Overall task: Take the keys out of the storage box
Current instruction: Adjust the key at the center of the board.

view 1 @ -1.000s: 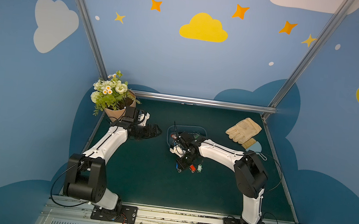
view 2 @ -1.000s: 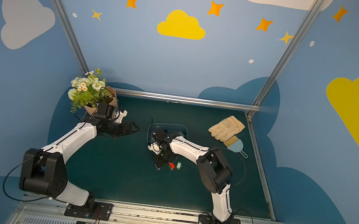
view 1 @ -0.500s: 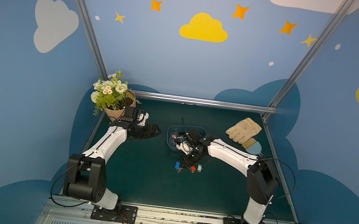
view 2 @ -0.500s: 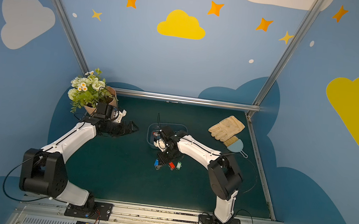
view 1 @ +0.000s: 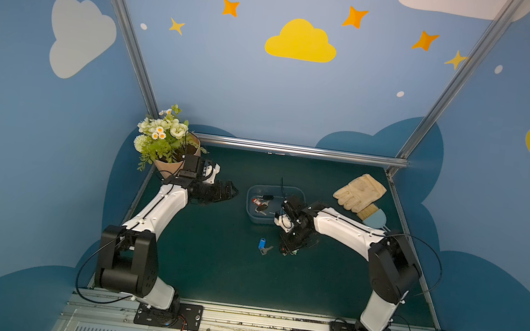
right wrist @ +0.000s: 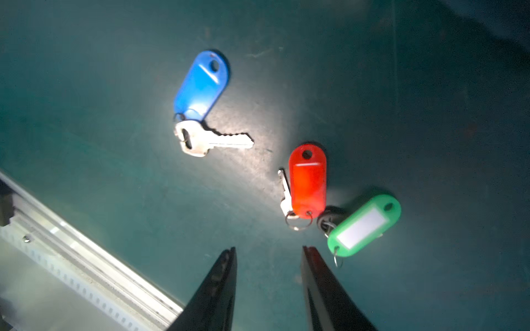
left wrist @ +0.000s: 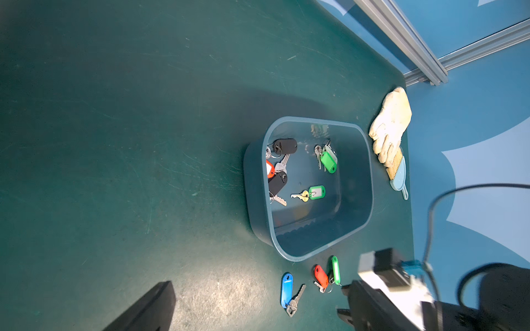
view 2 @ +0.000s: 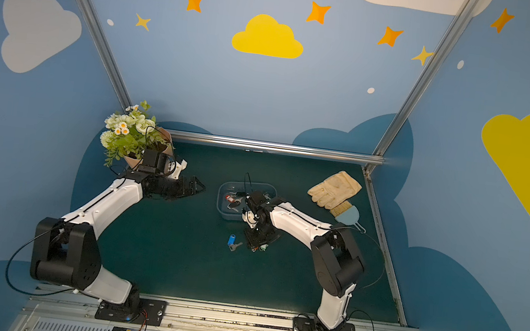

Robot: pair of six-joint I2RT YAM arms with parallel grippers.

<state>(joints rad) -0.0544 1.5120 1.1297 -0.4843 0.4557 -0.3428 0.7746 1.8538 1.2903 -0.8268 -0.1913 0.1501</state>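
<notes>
The storage box [left wrist: 253, 200] stands mid-table on the green mat [left wrist: 114, 143], toward the far side. The left gripper [view 1: 232, 191] hangs to its left, fingers spread wide and empty. The right gripper [right wrist: 269, 250] hovers over the mat just near of the box, fingers parted with nothing between them.

3 keys lie out on the mat there: the blue-tagged key [right wrist: 200, 83], the red-tagged key [right wrist: 308, 183] and the green-tagged key [right wrist: 364, 226]. About 6 keys [left wrist: 276, 183] lie in the box: black and red tags against its left wall, green ones nearer the middle.

They look light, stiff and flat-lying, with smooth tags likely to slip. Pinching a tag across its narrow edges seems best.

The green tags' white inserts look blank, and I can read no writing.
</notes>
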